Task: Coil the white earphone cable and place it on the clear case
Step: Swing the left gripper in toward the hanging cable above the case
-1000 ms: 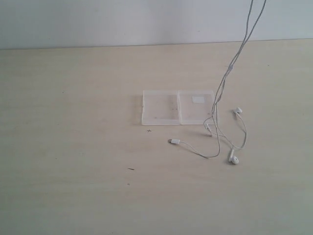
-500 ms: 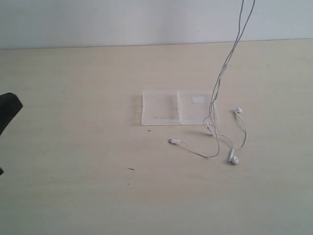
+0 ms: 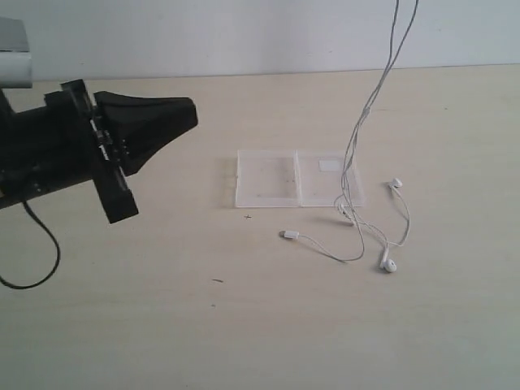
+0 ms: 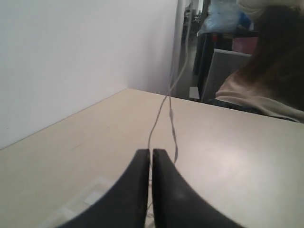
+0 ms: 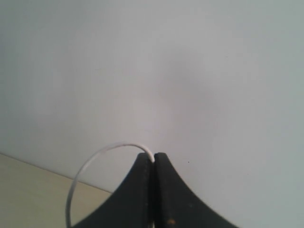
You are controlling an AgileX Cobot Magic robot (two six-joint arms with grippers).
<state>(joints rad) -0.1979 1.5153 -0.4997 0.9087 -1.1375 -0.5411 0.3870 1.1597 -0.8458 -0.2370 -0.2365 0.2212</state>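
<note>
Right gripper (image 5: 153, 156) pinches the cable (image 3: 366, 112) high, its buds trailing on the desk (image 3: 244, 325) beside the case (image 3: 268, 179). Left gripper (image 4: 151, 151) is closed on nothing. It should open and catch both strands low.

No text, brand or number can be read in any view. The one label in sight is a small white label (image 3: 330, 165) on the right half of the clear case (image 3: 268, 179) (a plain pale rectangle in the exterior view, too small to show any print). On the table (image 3: 122, 325), just in front of the case's left half, sits a tiny dark cross-shaped mark (image 3: 248, 217); whether it is a printed sign or a scratch cannot be told.
</note>
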